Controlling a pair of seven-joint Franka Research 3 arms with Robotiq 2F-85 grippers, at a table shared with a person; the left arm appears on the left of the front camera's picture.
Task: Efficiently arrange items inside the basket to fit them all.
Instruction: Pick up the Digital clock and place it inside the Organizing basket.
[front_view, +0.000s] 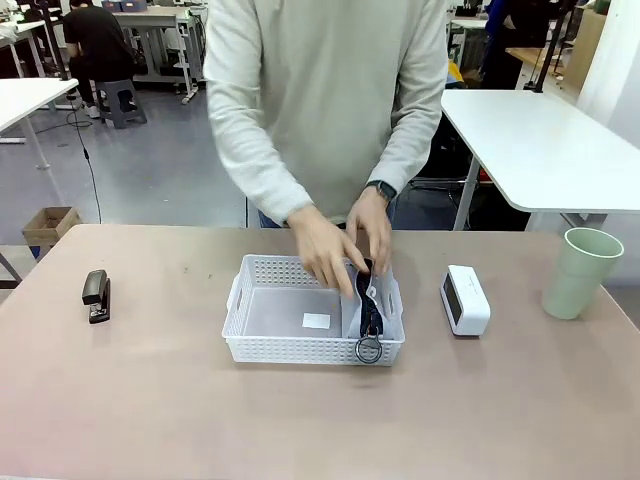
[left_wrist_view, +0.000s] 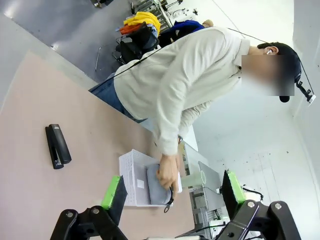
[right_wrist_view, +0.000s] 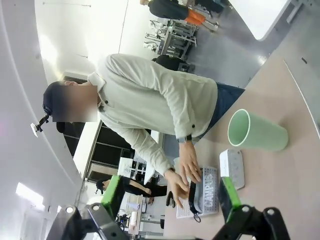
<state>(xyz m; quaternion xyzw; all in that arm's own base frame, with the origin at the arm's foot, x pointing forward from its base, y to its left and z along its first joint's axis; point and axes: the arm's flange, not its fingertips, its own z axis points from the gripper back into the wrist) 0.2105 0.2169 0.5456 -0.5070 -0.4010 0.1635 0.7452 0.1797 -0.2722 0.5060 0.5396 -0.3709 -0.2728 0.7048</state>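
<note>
Left gripper (left_wrist_view: 172, 190) and right gripper (right_wrist_view: 170, 190) spread, empty. Pouch (front_view: 368, 305) ahead, on edge in basket (front_view: 262, 345); if it slumps, box (front_view: 465, 298) likely won't fit.

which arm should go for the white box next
Right, likely. The white box lies just right of the basket, on the right arm's side, and sits near in the right wrist view. The left wrist view has the stapler nearest instead.

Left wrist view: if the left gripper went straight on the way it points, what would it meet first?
Probably the person's hand, resting on the grey pouch in the basket; depth is hard to judge.
</note>
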